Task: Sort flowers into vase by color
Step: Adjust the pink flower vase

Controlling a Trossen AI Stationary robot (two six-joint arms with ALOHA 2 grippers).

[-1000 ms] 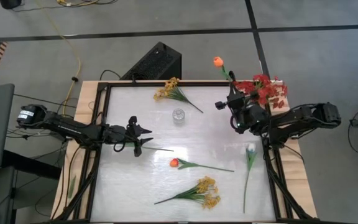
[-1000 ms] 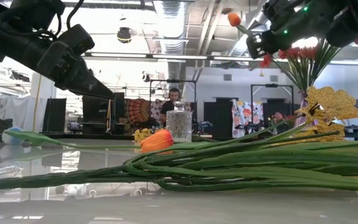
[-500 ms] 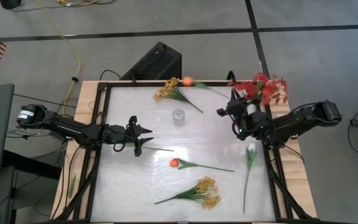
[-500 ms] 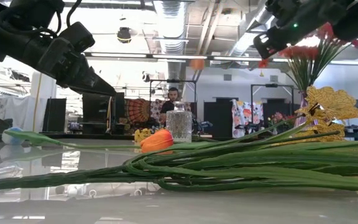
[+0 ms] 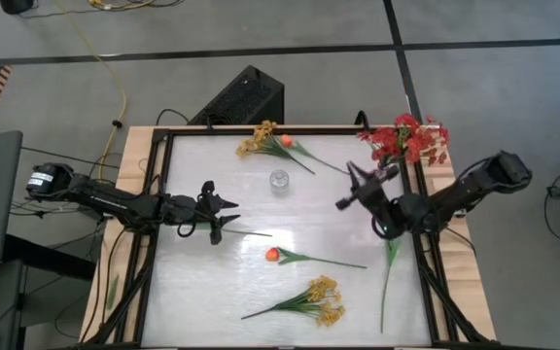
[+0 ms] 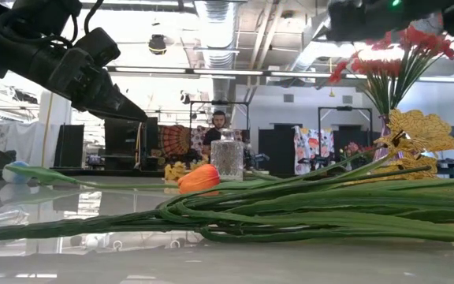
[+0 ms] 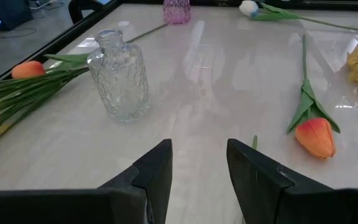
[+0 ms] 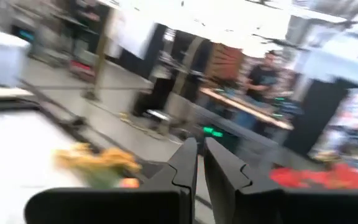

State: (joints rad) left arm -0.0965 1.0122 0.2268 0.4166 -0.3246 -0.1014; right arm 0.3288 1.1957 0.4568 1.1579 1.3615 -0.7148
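Observation:
An orange tulip [image 5: 287, 142] lies on the table at the far edge beside a yellow spray [image 5: 259, 139]; its stem runs toward my right gripper [image 5: 350, 185]. That gripper hangs high above the table [image 6: 353, 16], its fingers shut to a thin slit [image 8: 199, 155], nothing between them. Red sprays [image 5: 408, 139] stand in a pink vase [image 7: 176, 9] at the far right corner. The clear glass vase [image 5: 279, 181] stands empty mid-table. My left gripper [image 5: 227, 216] waits open [image 7: 199, 162] left of centre. A second orange tulip [image 5: 272, 255], a yellow spray [image 5: 321, 299] and a white tulip [image 5: 393, 233] lie flat.
A long green flower stem lies beneath my left gripper, its end sticking out past the fingers. The table has a raised dark frame [image 5: 163, 194]. A black box [image 5: 243, 97] sits beyond the far edge. A person [image 6: 221, 126] sits far behind the table. Bare tabletop lies between the clear vase and my right gripper.
My right gripper held the orange tulip upright near the red sprays, then moved toward the near edge and the table's middle and turned. The tulip tipped over toward the left and fell flat at the far edge beside the yellow spray.

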